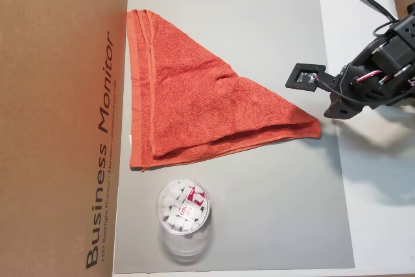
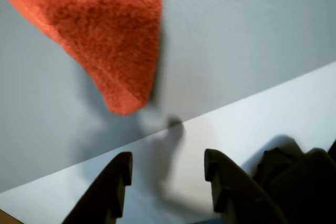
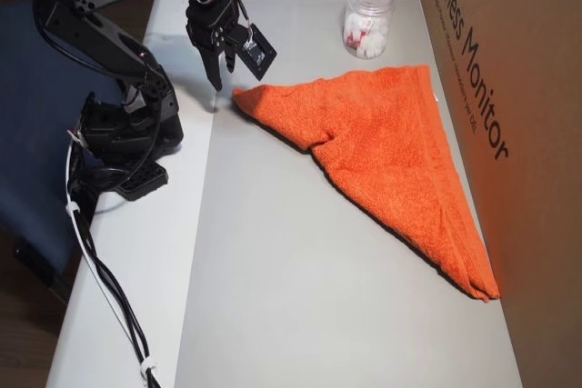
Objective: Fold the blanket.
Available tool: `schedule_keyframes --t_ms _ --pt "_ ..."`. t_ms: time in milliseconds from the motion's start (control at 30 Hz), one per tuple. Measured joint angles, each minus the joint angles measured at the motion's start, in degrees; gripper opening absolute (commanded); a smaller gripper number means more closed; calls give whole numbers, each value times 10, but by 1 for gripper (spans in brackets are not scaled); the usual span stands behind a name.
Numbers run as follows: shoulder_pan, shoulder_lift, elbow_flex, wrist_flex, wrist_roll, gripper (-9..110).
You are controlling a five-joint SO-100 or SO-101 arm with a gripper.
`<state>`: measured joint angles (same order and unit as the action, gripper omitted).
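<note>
- Blanket (image 1: 201, 105) lies flat on the grey mat (image 1: 259, 30), folded into a triangle: one long hemmed edge runs along the cardboard box (image 1: 58, 121) side, and the opposite corner tapers to a point near the arm.
- In an overhead view (image 3: 382, 143) the same triangle shows layered edges stacked at the corner nearest the box, with a small ridge of cloth just behind the pointed tip.
- End effector (image 2: 165, 174): both black fingers (image 2: 118, 182) show in the wrist view with a clear gap between them, nothing gripped. They sit over the white table (image 2: 273, 124), just past the mat edge.
- Blanket tip (image 2: 123, 100) is ahead of the fingers in the wrist view, not touching them; it casts a shadow on the mat.
- In an overhead view the end effector (image 3: 216, 79) points down, just beside the blanket's pointed corner, near the mat's border with the table.
- In the other overhead view the arm (image 1: 376, 69) enters from the right; its fingertips are hard to make out there.
- Clear plastic jar (image 1: 183, 215) holding white pieces stands on the mat near the blanket's lower hem, apart from it; also seen upright by the box (image 3: 368, 15).
- Black cables (image 3: 100, 270) trail from the arm base along the table.
</note>
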<state>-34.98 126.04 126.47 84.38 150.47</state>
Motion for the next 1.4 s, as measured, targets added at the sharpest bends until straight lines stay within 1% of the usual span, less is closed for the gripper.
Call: schedule_keyframes --t_ms 267,367,700,1233,1400 --pt "3 0 40 -62 -104 14" --pt "1 0 57 -83 -125 14" --pt "32 0 105 -144 -142 14" --pt "25 2 153 -230 -143 13" --pt "19 2 193 -261 -143 13"
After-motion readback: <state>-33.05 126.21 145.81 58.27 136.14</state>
